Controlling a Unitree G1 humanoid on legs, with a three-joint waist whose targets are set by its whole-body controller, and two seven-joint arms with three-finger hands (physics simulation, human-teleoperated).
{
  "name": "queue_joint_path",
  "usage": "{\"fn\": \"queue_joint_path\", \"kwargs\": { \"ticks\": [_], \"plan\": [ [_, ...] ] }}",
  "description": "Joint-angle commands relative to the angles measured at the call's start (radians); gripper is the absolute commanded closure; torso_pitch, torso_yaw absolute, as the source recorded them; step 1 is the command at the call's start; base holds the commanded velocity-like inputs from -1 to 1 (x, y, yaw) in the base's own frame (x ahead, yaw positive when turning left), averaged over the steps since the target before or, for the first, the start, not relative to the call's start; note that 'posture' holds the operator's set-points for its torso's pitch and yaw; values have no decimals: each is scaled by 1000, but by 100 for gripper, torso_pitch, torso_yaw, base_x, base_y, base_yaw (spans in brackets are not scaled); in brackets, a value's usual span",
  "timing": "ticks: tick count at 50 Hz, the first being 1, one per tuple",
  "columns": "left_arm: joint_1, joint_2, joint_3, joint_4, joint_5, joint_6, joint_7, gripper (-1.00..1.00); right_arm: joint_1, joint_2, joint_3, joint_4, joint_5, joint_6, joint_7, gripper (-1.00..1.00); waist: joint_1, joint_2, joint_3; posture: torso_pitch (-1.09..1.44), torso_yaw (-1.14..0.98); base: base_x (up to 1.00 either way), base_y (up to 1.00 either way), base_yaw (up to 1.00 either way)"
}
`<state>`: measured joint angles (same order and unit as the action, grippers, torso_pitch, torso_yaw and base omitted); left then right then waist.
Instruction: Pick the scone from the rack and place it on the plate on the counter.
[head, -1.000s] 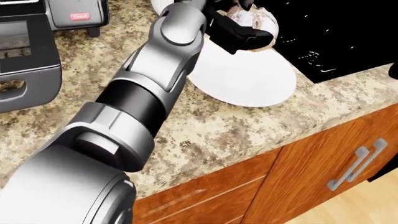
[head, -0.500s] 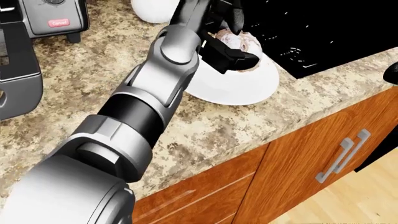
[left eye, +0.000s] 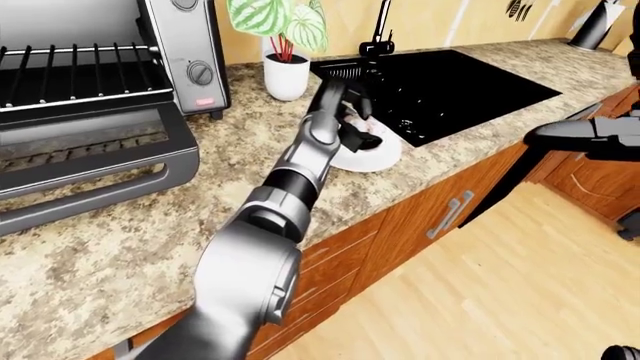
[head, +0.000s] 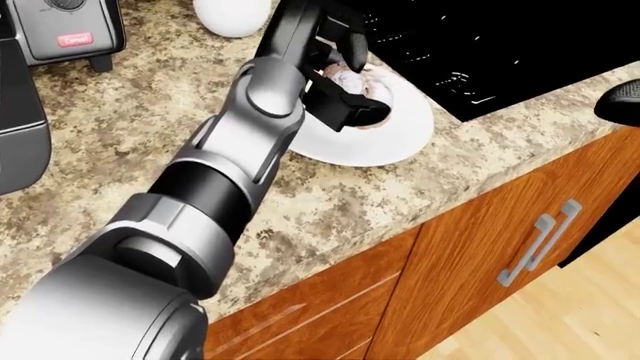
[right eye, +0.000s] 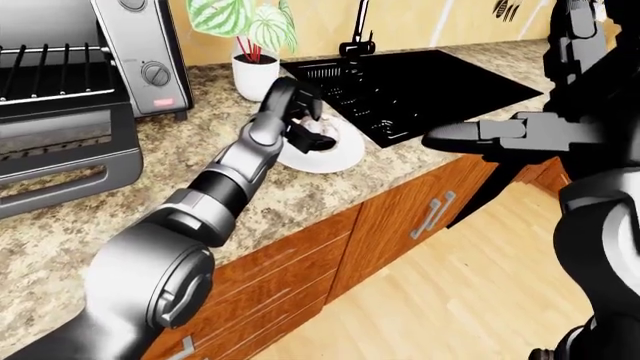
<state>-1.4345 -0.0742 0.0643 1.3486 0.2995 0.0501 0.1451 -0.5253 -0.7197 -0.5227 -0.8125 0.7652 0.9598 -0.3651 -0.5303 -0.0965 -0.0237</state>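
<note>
The pale scone is in my left hand, whose black fingers close round it from above and below. It sits low over the upper part of the white plate on the granite counter; I cannot tell whether it touches. The same hand and plate show in the left-eye view. The toaster oven's wire rack is at top left. My right arm stretches across the right-eye view, with its hand raised at top right; its grip is unclear.
The open toaster oven stands at left. A potted plant stands above the plate. A black sink with a tap lies right of the plate. The counter edge and wooden cabinet doors with handles lie below.
My left hand has brought the scone from the plate's top edge down over the plate. The camera has shifted a little, so the oven slides left.
</note>
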Motion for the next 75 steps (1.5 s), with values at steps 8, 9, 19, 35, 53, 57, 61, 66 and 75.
{"fn": "queue_joint_path", "kwargs": {
  "ticks": [8,9,19,35,53,57,61,66,75],
  "plan": [
    [-36,11,6,-44,1,-39,22,43,-5,-15,-56,-23,-5,-8,8,-100,-1,-1,-27,0,-48,0,0,0],
    [-35,12,6,-44,2,-40,22,34,-3,-15,-61,-25,-1,-6,9,-100,-1,0,-27,0,-48,0,0,0],
    [-26,13,8,-41,3,-40,23,-24,15,-39,-98,-33,47,-3,-2,-100,-2,1,-27,0,-48,0,0,0],
    [-24,18,12,-38,10,-38,29,-100,20,-51,-80,-28,60,-22,-29,-100,-5,1,-28,0,-48,0,0,0],
    [-112,68,14,-91,-55,-14,3,-100,0,-13,-37,-27,9,-20,-10,-100,-6,5,-25,0,-48,0,0,0],
    [-139,81,9,-125,-77,3,-14,-100,-4,-4,-30,-29,-2,-17,-7,-100,-6,7,-24,0,-48,0,0,0],
    [-163,96,0,-177,-93,33,-28,-100,-9,3,-22,-28,-14,-16,-2,-100,-6,8,-21,0,-48,0,0,0],
    [-181,111,-9,-229,-111,67,-40,-100,-15,15,-12,-27,-31,-14,4,-100,-7,10,-18,0,-48,0,0,0],
    [-200,134,-21,-391,-137,171,-86,-100,-33,32,4,-24,-59,-8,18,-100,-6,14,-14,0,-48,0,0,0]
  ]
}}
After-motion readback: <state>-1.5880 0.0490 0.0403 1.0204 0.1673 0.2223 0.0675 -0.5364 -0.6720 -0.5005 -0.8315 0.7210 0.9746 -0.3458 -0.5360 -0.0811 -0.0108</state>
